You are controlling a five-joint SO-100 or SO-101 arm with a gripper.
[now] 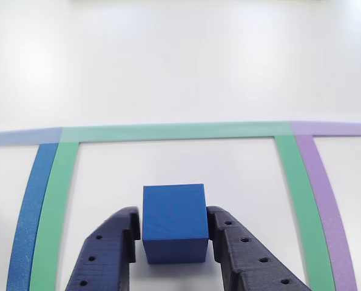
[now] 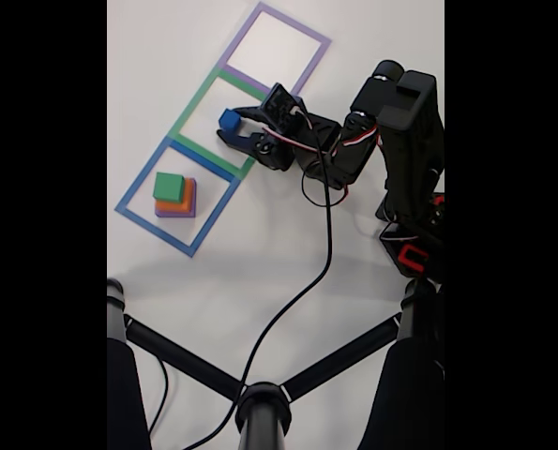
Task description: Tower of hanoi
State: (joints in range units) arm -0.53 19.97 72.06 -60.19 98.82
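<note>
White tabletop (image 2: 279, 253) ran under everything, matte and brightly lit, with three taped square outlines laid edge to edge along a diagonal in the fixed view. At its centre the gripper (image 1: 174, 233) had its two dark fingers set at the left and right faces of the dark blue cube (image 1: 173, 219), the left one just off it; whether the cube rested on the surface or hung just above it could not be told. In the fixed view the gripper (image 2: 233, 128) reached in from 3 o'clock and the blue cube (image 2: 228, 119) sat inside the green outline (image 2: 187, 114), near its middle. In the other view bare white surface lay open ahead of the cube toward 12 o'clock, up to the far green strip (image 1: 174, 131), with free room at 9 and 3 o'clock before the side strips. Beyond, toward 7 o'clock in the fixed view, the blue outline (image 2: 133, 192) framed a stack: the green cube (image 2: 169, 187) on the orange cube (image 2: 181, 200) on the purple cube (image 2: 173, 213). The purple outline (image 2: 318, 39) stood at 1 o'clock. A black cable (image 2: 297, 295) trailed down to a black stand (image 2: 260, 403).
</note>
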